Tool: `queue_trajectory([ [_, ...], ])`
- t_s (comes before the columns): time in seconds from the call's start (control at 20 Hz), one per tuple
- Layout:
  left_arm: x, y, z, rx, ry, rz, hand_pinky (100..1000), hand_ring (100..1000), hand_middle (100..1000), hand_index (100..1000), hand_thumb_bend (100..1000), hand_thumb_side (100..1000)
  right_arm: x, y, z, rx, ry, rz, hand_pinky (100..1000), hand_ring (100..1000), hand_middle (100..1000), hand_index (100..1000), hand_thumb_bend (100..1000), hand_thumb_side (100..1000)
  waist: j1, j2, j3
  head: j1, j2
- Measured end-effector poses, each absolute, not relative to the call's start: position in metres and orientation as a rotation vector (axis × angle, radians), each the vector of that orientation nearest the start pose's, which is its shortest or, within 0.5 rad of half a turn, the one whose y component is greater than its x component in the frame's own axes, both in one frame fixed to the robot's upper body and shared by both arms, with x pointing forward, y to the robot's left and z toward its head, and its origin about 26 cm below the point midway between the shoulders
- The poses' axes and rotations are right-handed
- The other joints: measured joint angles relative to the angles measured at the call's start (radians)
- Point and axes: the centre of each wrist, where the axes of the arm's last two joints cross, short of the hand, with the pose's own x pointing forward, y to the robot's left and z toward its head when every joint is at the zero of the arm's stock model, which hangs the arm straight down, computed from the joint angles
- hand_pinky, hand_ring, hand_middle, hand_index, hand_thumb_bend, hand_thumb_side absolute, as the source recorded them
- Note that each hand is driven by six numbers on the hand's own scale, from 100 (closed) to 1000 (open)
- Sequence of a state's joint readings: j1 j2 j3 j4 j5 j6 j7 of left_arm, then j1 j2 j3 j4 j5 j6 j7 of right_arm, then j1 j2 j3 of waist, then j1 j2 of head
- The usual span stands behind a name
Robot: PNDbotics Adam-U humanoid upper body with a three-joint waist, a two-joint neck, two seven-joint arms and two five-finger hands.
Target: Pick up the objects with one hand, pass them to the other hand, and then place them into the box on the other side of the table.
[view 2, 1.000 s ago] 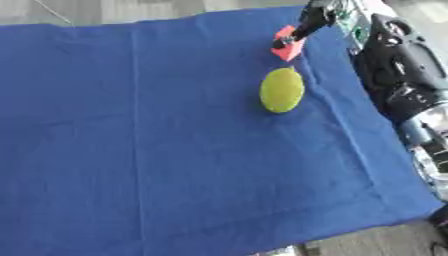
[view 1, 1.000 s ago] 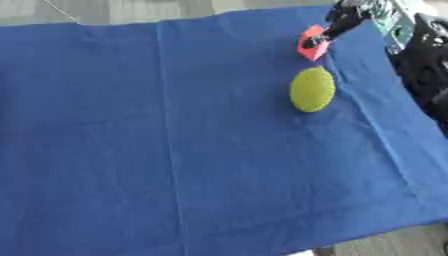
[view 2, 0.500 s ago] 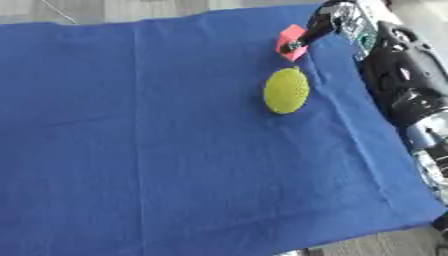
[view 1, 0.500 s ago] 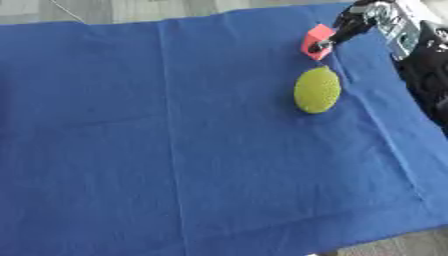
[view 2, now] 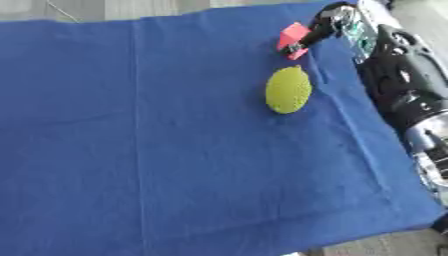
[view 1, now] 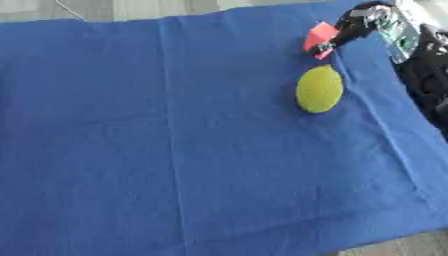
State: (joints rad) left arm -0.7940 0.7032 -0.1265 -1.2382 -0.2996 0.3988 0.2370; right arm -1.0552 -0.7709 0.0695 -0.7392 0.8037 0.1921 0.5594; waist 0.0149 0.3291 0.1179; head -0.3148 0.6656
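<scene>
A small red block (view 2: pixel 293 37) sits near the far right of the blue cloth, pinched by the fingertips of my right hand (view 2: pixel 337 22), which reaches in from the upper right. Just in front of the block lies a yellow-green lemon-shaped object (view 2: pixel 288 90) on the cloth, untouched. My right arm (view 2: pixel 402 95) runs down the right edge of the view. The left hand shows in neither view.
A blue cloth (view 1: pixel 131 140) covers the table, with creases running front to back. Bare grey table shows at the far edge (view 1: pixel 122 9) and the near right corner. No box is in view.
The whole picture has shifted a little, so the camera moved. The right hand stays on the red block at the same spot; the lemon-shaped object has not moved.
</scene>
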Motion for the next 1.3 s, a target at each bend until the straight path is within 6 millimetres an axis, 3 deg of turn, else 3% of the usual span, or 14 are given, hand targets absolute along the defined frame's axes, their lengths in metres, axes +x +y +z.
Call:
queue_trajectory([
  [0.25,0.4255,0.3498,0.2522,1.155,-1.599,-0.371,821,712,645,723,191,384,0.4568,-0.4308,0.2818,-1.004,-0.949,0.931,891,872,854,876,664,571,0.001,0.002,0.0,0.0,0.0],
  [0.4,0.4255,0.3498,0.2522,1.155,-1.598,-0.37,821,712,645,723,187,388,0.4569,-0.4315,0.281,-1.011,-0.951,0.919,888,866,841,859,611,550,0.002,0.002,0.0,0.0,0.0],
  [0.9,0.4254,0.3501,0.2516,1.159,-1.594,-0.366,822,712,645,723,181,389,0.4568,-0.432,0.2809,-1.022,-0.982,0.859,879,834,779,789,561,498,-0.002,0.002,0.0,0.0,0.0],
  [1.3,0.425,0.3514,0.2517,1.161,-1.593,-0.358,822,712,645,723,177,391,0.457,-0.4316,0.2803,-1.025,-0.993,0.845,876,823,774,786,524,445,-0.003,0.003,0.0,0.0,0.0],
])
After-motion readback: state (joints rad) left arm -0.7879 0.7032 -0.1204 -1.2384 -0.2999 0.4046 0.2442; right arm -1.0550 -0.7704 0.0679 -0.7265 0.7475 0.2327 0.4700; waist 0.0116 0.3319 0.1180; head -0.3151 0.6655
